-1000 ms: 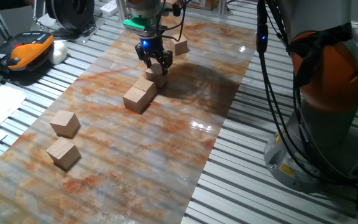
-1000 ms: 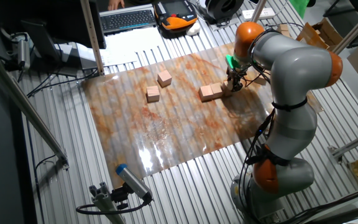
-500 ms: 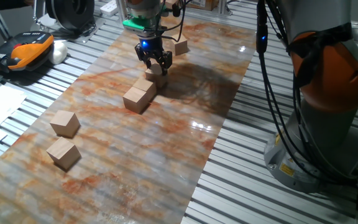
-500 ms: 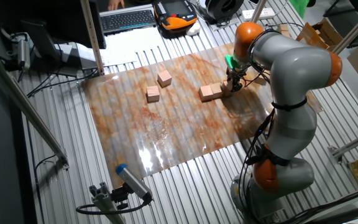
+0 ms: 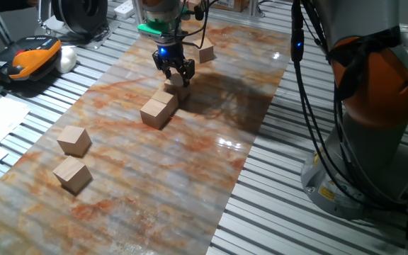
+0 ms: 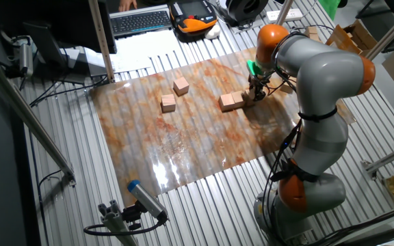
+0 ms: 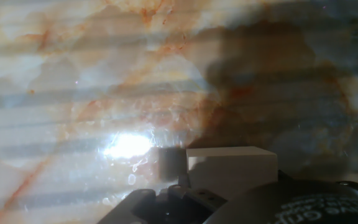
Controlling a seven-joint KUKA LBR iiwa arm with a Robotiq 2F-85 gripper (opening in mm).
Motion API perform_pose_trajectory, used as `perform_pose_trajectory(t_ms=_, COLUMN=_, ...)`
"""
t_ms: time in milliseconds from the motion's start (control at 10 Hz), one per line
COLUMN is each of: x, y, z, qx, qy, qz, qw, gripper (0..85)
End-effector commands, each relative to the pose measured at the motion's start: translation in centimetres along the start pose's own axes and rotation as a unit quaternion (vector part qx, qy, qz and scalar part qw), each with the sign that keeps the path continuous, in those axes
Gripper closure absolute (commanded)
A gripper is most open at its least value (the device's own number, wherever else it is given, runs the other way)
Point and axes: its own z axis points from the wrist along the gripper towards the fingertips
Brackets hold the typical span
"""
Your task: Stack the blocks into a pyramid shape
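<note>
A short row of tan wooden blocks (image 5: 159,112) lies on the marbled mat, running back to its far-end block (image 5: 178,89). My gripper (image 5: 177,74) hangs just above that far-end block, fingers closed on it. The other fixed view shows the same row (image 6: 231,102) with the gripper (image 6: 256,89) at its right end. In the hand view the block's top (image 7: 230,169) shows at the bottom edge, a dark gripper finger beside it. Two loose blocks (image 5: 74,140) (image 5: 71,174) lie at the near left, and another one (image 5: 205,52) sits behind the gripper. No stepped pile stands.
The marbled mat (image 5: 190,163) lies on a slatted metal table. An orange device (image 5: 30,60) and papers sit off the mat's left edge. The arm's orange and grey base (image 5: 363,120) stands at the right. A keyboard (image 6: 141,20) lies beyond the mat.
The gripper is still closed on the far-end block of the row. The blocks have not moved.
</note>
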Motion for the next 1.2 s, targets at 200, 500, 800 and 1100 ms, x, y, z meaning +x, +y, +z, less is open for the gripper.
perform_pose_trajectory(t_ms=200, x=0.28, y=0.02, z=0.1, qx=0.001, qy=-0.001, qz=0.0, qw=1.0, gripper=85.0)
perform_pose_trajectory(t_ms=500, x=0.54, y=0.19, z=-0.01, qx=0.003, qy=-0.003, qz=0.0, qw=1.0, gripper=85.0)
perform_pose_trajectory(t_ms=800, x=0.85, y=0.25, z=0.1, qx=0.003, qy=-0.003, qz=-0.001, qw=1.0, gripper=85.0)
perform_pose_trajectory(t_ms=1100, x=0.99, y=0.25, z=0.16, qx=0.004, qy=-0.004, qz=0.0, qw=1.0, gripper=85.0)
